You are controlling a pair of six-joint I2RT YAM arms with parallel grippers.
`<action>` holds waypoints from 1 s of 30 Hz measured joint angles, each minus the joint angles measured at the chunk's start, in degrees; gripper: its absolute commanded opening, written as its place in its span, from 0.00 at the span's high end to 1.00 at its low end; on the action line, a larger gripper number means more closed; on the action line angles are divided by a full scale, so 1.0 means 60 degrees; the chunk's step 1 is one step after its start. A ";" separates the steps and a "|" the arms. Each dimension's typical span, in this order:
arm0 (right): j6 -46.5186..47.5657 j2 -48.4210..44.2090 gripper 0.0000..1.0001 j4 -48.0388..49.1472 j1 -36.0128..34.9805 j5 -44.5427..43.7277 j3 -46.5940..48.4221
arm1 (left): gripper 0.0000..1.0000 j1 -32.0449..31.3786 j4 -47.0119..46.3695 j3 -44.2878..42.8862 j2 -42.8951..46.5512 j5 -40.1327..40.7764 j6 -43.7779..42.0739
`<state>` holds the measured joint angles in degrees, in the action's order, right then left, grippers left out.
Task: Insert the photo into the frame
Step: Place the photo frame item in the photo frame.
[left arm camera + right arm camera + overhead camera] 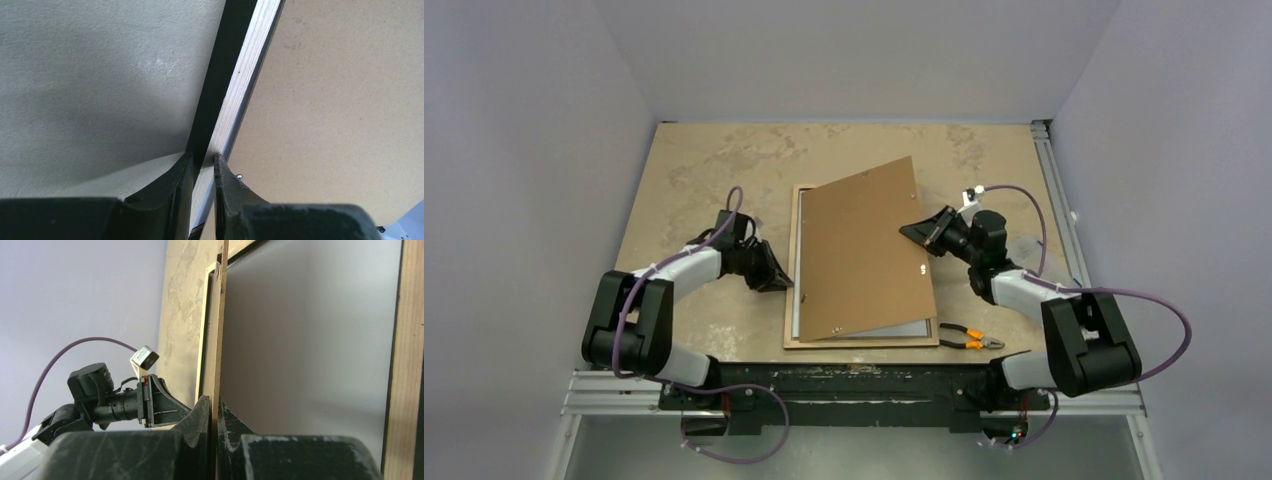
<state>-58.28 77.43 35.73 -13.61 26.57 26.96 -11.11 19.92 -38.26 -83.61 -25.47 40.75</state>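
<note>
Pinching the frame (864, 342) by its left rail, the left end effector (776, 275) steadies it on the tabletop (714, 170). The right end effector (916, 232) grips the backing board (864, 250) by its right edge, skewed off the frame's long axis. The photo (310, 350) apparently lies inside, white side up.

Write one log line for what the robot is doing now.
left gripper: shut on frame rail | right gripper: shut on backing board edge | backing board: askew over frame | pliers: beside frame

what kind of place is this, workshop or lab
Probably a robot lab test cell: a tan table boxed in by plain grey walls, a left arm and right arm bolted to a metal rail, and pliers beside the frame.
</note>
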 measured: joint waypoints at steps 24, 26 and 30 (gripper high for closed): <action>-0.0189 0.0623 1.00 0.1483 -0.0044 -0.0211 -0.0605 | 0.94 -0.0004 -0.0146 -0.0062 -0.0193 -0.0233 0.0004; -0.0211 0.0678 1.00 0.1494 -0.0044 -0.0233 -0.0623 | 0.94 -0.0004 -0.0146 -0.0062 -0.0193 -0.0233 0.0004; -0.0266 0.0976 1.00 0.1668 -0.0055 -0.0237 -0.0627 | 0.94 -0.0004 -0.0146 -0.0062 -0.0197 -0.0233 0.0004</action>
<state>-59.88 83.29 45.74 -13.93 25.15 23.20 -11.14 19.05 -38.63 -84.79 -26.87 40.77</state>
